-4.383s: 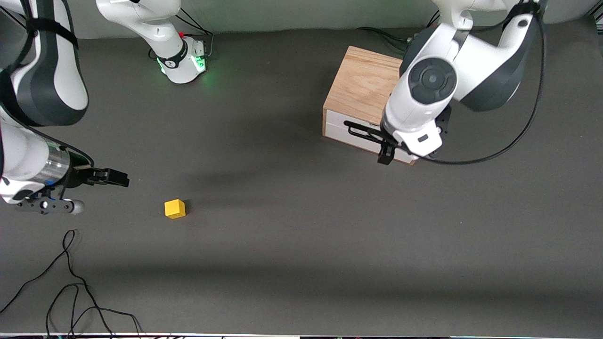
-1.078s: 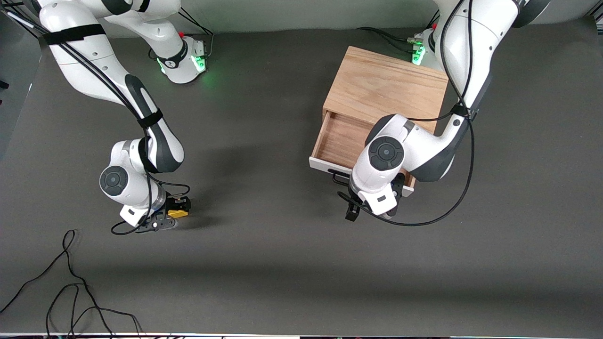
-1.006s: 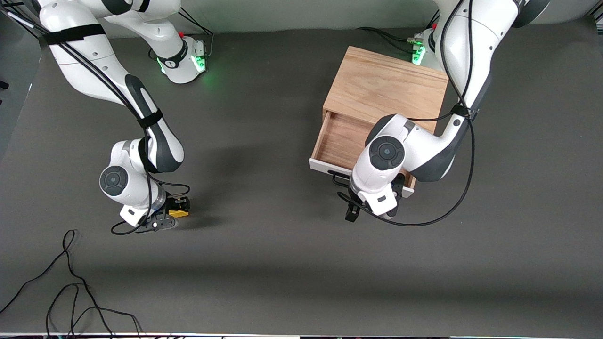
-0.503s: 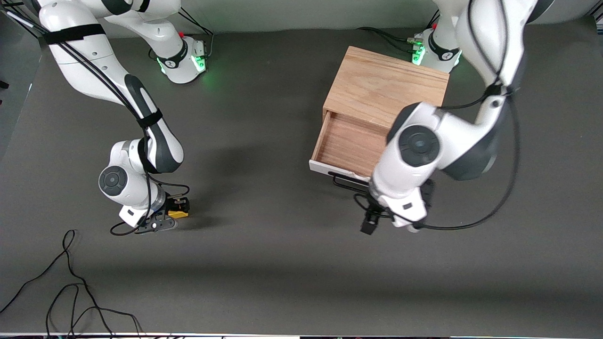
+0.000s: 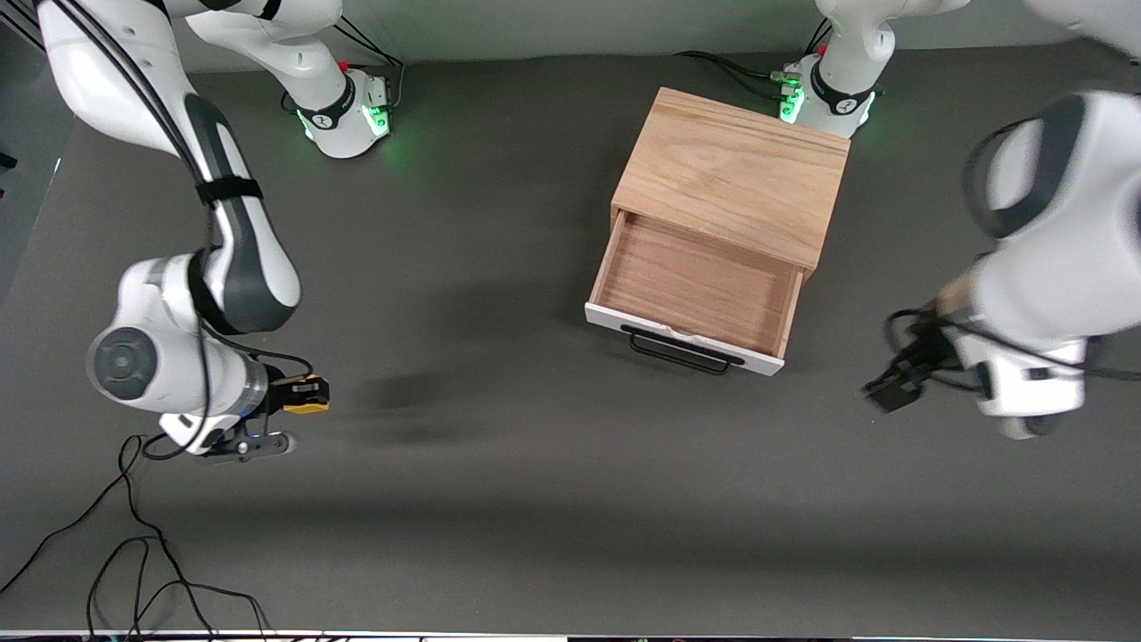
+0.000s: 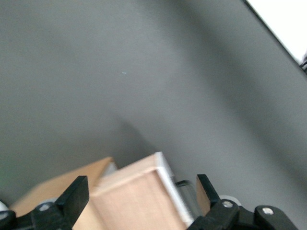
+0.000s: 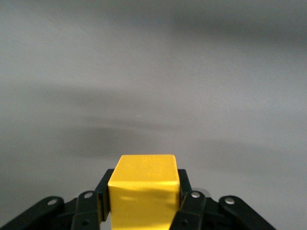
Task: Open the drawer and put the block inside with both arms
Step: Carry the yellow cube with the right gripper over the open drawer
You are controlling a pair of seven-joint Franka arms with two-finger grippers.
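The drawer [image 5: 695, 290] stands pulled out of its light-wood box [image 5: 731, 169], its tray empty, its white front and black bar handle [image 5: 682, 350] toward the front camera. My right gripper [image 5: 299, 395] is shut on the yellow block [image 5: 306, 396] and holds it above the table at the right arm's end; in the right wrist view the block [image 7: 144, 189] sits between the fingers [image 7: 189, 201]. My left gripper [image 5: 896, 383] is open and empty over the table, off the drawer toward the left arm's end. The left wrist view shows the drawer [image 6: 129, 201] some way off between its fingers [image 6: 74, 196].
Loose black cables [image 5: 134, 535] lie on the table at the right arm's end, near the front camera. The green-lit arm bases [image 5: 348, 116] [image 5: 820, 98] stand along the edge farthest from that camera. Dark grey mat lies between block and drawer.
My right gripper has lifted the block off the table. My left arm has swung away from the drawer handle toward the left arm's end.
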